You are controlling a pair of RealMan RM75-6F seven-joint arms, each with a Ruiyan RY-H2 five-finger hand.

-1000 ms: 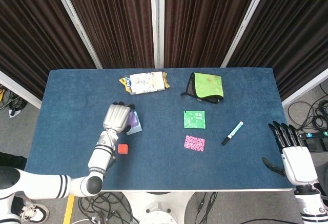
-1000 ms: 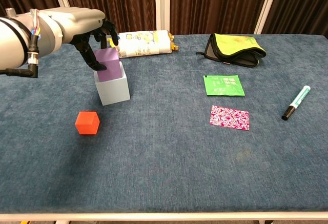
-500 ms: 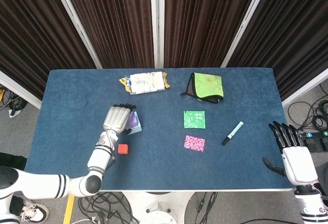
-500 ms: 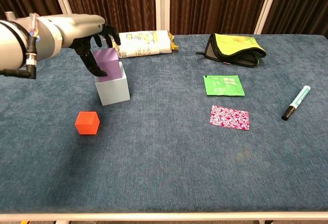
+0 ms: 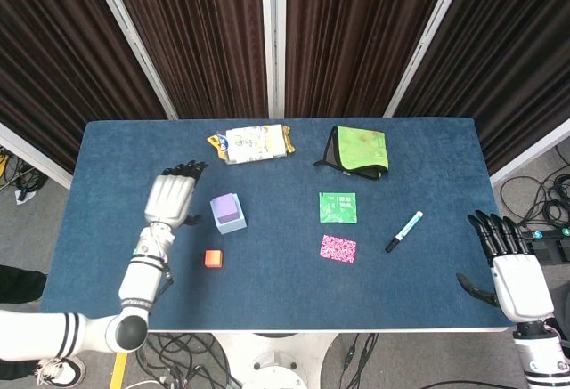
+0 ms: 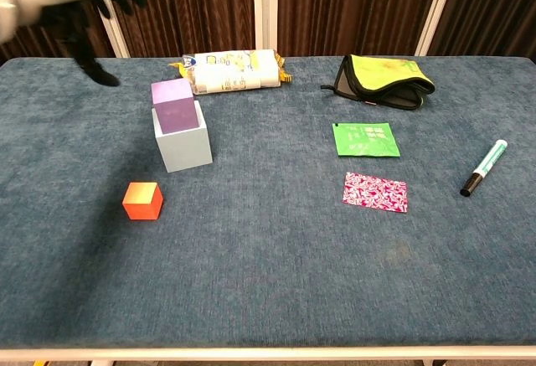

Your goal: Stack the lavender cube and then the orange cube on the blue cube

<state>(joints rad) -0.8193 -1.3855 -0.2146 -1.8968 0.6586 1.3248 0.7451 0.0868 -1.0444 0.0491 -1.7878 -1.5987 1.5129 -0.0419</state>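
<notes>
The lavender cube (image 5: 223,206) (image 6: 175,105) sits on top of the pale blue cube (image 5: 233,222) (image 6: 184,145), left of the table's middle. The small orange cube (image 5: 213,258) (image 6: 142,200) lies on the cloth in front of that stack, a little to its left. My left hand (image 5: 169,198) (image 6: 79,6) hovers open to the left of the stack, apart from it, holding nothing. My right hand (image 5: 513,266) hangs open beyond the table's near right corner, seen only in the head view.
A snack packet (image 5: 253,143) lies at the back, a green pouch (image 5: 361,150) to its right. A green sachet (image 5: 337,206), a pink patterned sachet (image 5: 338,248) and a marker pen (image 5: 403,230) lie on the right half.
My left hand has let go of the lavender cube, which now rests on the blue cube, and has drawn away to the left and upward. The right hand has not moved.
</notes>
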